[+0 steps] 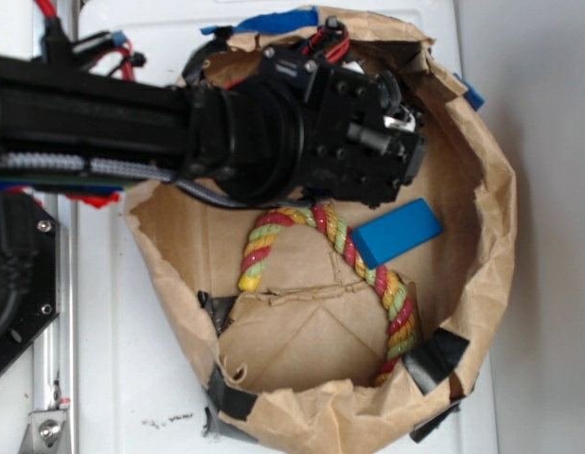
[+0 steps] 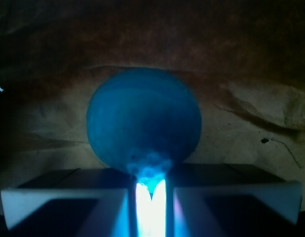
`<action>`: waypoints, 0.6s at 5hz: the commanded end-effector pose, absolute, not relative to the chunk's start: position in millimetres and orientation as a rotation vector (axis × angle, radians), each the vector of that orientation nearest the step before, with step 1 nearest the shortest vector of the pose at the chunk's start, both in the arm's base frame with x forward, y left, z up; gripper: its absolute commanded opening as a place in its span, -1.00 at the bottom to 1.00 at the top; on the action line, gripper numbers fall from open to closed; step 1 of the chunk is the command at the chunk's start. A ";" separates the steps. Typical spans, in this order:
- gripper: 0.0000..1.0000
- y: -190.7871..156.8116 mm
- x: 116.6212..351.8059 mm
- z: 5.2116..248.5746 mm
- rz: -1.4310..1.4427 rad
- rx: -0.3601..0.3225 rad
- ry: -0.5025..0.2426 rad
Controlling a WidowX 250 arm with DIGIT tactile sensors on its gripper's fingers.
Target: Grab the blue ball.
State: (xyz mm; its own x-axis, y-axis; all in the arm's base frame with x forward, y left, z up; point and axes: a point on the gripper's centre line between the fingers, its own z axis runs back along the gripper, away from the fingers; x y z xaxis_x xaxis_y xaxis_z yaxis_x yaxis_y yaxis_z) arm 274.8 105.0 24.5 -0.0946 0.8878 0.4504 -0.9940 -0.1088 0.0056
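Exterior view: the black arm reaches from the left across the rim of a torn brown paper bag (image 1: pixel 491 218) lying opened on a white desk (image 1: pixel 548 113). The pincer (image 1: pixel 406 142) sits inside the bag at its upper part, near the far paper wall. Its fingertips are hidden beneath the wrist housing in this view.

Wrist view: the blue ball (image 2: pixel 143 117) fills the centre of the picture, directly ahead of the pincer (image 2: pixel 151 185) and resting on the brown paper floor. The two pale fingers (image 2: pixel 63 195) lie almost together, with only a narrow bright slit between them. The ball's lower edge sits just at the finger ends. Whether the fingers actually have hold of the ball cannot be told; it appears in front of them rather than between them.

Below the pincer in the exterior view, a red-yellow-green twisted rope (image 1: pixel 354 255) curves across the bag floor. A flat blue block (image 1: pixel 397 232) lies just beside the rope, below and slightly right of the pincer.
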 end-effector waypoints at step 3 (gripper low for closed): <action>-1.00 92.6 286.6 95.6 1.037 -0.071 -0.023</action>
State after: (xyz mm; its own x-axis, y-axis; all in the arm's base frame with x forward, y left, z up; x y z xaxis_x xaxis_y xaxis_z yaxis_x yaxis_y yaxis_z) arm 285.3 76.0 71.0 0.5240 0.8480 -0.0796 -0.8511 0.5250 -0.0104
